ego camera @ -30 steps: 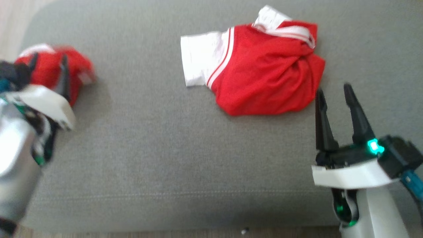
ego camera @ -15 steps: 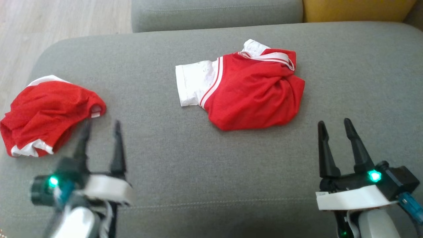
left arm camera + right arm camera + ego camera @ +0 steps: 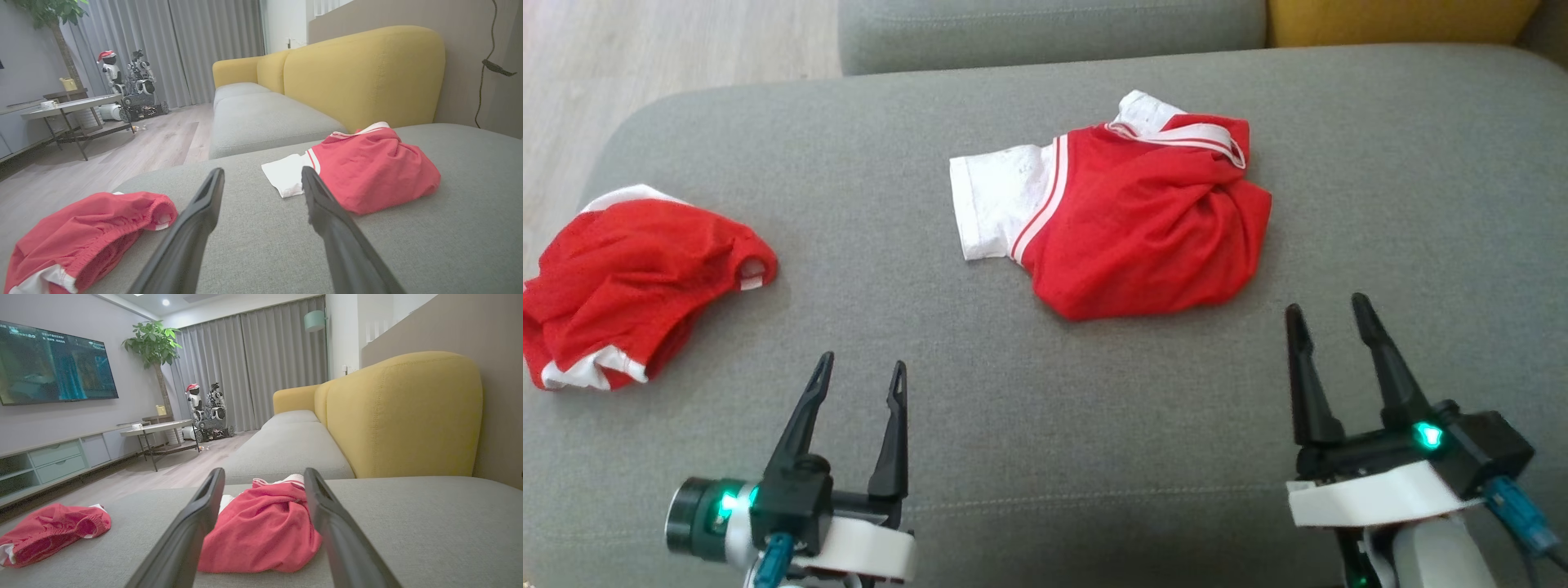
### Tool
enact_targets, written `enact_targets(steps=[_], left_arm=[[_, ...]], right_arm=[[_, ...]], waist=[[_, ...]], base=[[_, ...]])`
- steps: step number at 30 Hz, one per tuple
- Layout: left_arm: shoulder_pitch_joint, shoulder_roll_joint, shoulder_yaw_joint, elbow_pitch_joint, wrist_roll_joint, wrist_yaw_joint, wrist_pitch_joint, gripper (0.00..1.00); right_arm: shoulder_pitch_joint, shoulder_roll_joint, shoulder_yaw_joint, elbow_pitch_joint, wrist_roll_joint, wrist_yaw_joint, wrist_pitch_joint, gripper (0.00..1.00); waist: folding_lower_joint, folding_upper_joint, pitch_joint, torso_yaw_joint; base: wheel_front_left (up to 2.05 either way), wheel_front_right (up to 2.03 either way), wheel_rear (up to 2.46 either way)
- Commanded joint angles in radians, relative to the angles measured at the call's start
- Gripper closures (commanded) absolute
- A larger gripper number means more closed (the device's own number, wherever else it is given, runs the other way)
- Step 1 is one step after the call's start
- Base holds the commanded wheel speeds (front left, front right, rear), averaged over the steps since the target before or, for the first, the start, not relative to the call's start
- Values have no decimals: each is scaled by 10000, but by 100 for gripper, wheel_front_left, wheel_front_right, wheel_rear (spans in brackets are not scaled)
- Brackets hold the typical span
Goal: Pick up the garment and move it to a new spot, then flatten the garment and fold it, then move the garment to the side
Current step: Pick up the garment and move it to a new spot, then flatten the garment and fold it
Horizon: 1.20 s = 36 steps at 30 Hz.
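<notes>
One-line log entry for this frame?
left gripper: open, empty | right gripper: open, empty | red-and-white shirt: crumpled, untouched | red shorts: crumpled, far left

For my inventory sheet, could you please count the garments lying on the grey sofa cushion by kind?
Crumpled red-and-white fabric shirt: 1
Crumpled red fabric shorts with white trim: 1
Total: 2

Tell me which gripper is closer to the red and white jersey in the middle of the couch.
Right. The right gripper sits just off the near right corner of the jersey; the left gripper is farther off, toward its near left, closer to the red shorts.
</notes>
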Motion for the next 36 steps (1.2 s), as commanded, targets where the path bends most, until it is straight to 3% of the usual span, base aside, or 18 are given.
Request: enact_targets(steps=[1,14,36], left_arm=[[-434,-52,422,-222,258,-122,-77,0],[-191,-484,789,-12,757,-468,-78,0],[-453,-399,628,371,940,-861,-78,0]], right_arm=[[-317,-6,360,-275,-191,73,-69,0],[-196,-6,440,-216,-191,73,-69,0],[-203,-6,460,-272,-56,73,-69,0]], waist=[[1,-1,68,-19],[1,-1,-71,-34],[1,-1,140,121]], base=[[0,0,0],[0,0,0],[0,0,0]])
